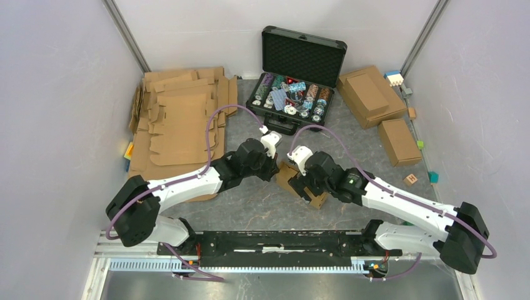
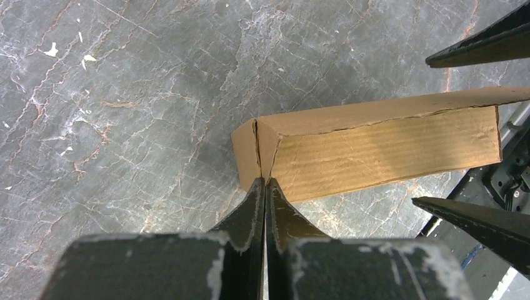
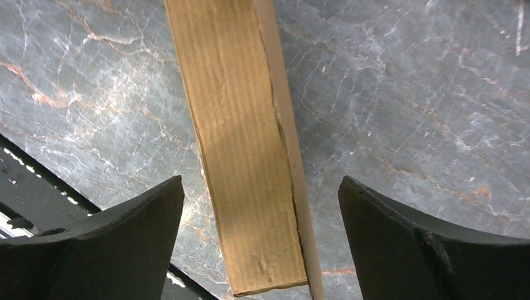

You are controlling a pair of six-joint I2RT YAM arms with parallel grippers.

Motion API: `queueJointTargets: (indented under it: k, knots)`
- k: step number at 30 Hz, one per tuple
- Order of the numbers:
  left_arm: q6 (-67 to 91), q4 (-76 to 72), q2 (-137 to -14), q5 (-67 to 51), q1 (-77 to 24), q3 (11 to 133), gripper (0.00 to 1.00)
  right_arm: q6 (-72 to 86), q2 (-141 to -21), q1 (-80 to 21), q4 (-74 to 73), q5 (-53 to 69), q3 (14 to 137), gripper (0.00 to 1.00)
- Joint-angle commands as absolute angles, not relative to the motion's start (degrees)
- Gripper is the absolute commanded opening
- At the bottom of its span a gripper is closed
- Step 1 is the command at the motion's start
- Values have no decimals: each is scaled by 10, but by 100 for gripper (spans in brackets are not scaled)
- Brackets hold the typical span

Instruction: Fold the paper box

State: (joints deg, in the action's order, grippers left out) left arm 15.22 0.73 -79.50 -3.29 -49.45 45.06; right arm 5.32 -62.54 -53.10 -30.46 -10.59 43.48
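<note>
1. Nearest to us, on the side of the black case [image 1: 304, 53] that faces the arms, the left gripper [image 2: 264, 187] has its two fingers pressed shut together; I see nothing held between them; their tips touch one corner of the paper box [image 2: 381, 150], right at the split seam.
2. The paper box lies on the grey table [image 1: 250, 203] in front of the black case, between the two arms; it looks long and low, with a crack running along its top edge.
3. The right gripper [image 3: 259, 187] is wide open and holds nothing; it hangs over the box with one finger on each side of it.
4. I think the step now is to press the last edges flat; the left tips should hold the corner steady, and the right fingers should close softly on the long sides; too hard a squeeze could crush the thin walls.
5. The two grippers are very near each other, so they could bump; that is the main thing in the way.
6. The black case is open and has poker chips [image 1: 294, 97] inside; left of the case is a pile of flat cardboard blanks [image 1: 181, 119]; right of it are two closed cardboard boxes [image 1: 370, 95] and some little blocks [image 1: 410, 180]; all are well apart from the work.
</note>
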Motion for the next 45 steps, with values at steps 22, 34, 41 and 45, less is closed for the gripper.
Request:
queueJointTargets:
  k: [22,34,41,45]
  knots:
    - [168,7,-770,-2,-507,434,41,21,-650,-530,-286,-54,419,52]
    - [159,-42,-751,-12,-498,432,40,20,-653,-530,-278,-43,418,51]
    - [162,-52,-751,-28,-488,431,26,19,-649,-530,-282,-41,417,51]
    - [159,-53,-757,-31,-487,435,21,19,-650,-529,-281,-41,417,50]
